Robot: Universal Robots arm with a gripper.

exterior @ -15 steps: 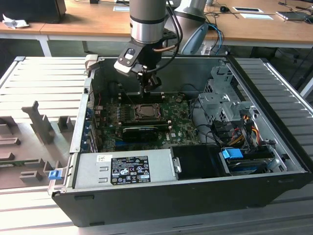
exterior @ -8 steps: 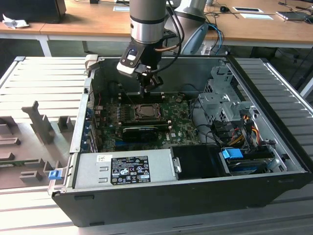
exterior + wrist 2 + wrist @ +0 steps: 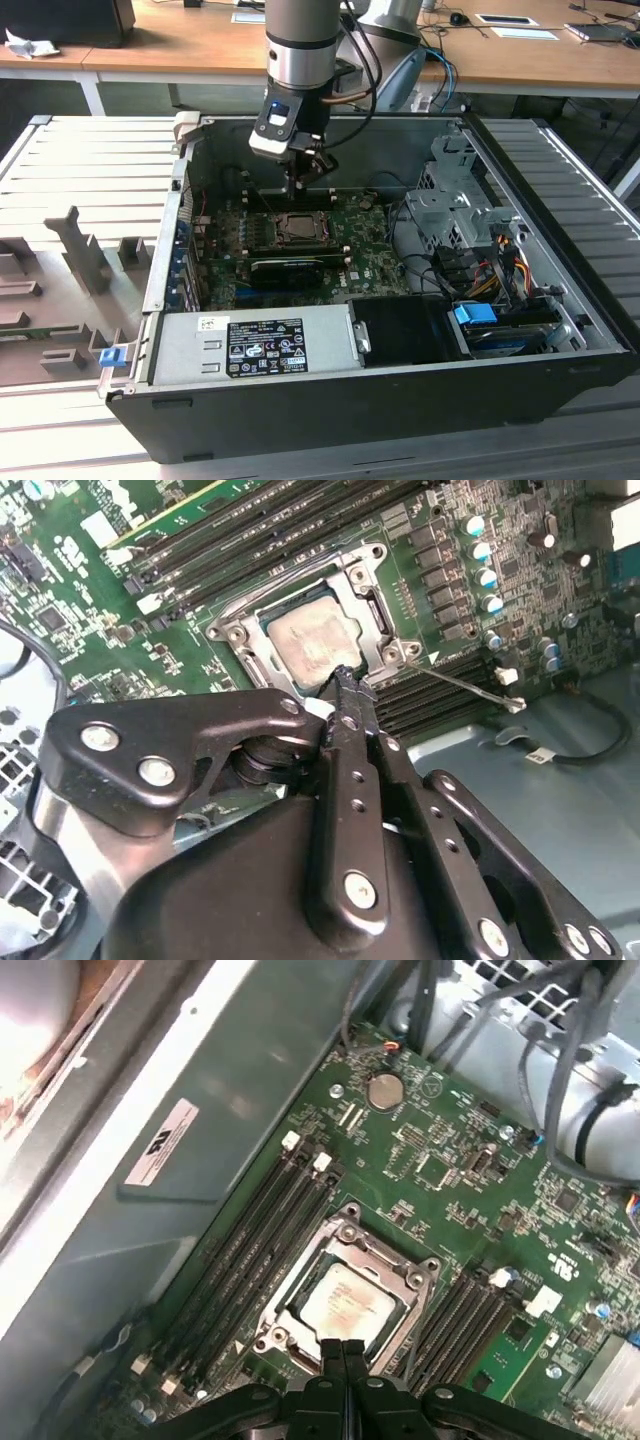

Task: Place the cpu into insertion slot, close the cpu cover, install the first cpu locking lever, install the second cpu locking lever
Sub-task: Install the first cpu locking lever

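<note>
One claw [image 3: 345, 677], clenched with its two black fingers [image 3: 332, 1365] pressed together and nothing between them, hangs with its tips just over one edge of the insertion slot [image 3: 256, 670]. Inside that slot the cpu [image 3: 310, 645] lies flat. Its dull silver top shows through the square opening of the cpu cover [image 3: 357, 576], which lies down as a grey metal frame around the slot. From one corner of the slot a thin metal lever [image 3: 462, 683] sticks out at a slant, crossing the black memory slots [image 3: 450, 695] beside the slot. In the exterior view the slot sits on the green board [image 3: 375, 265] inside an open computer case [image 3: 400, 400], directly below the arm [image 3: 300, 40].
</note>
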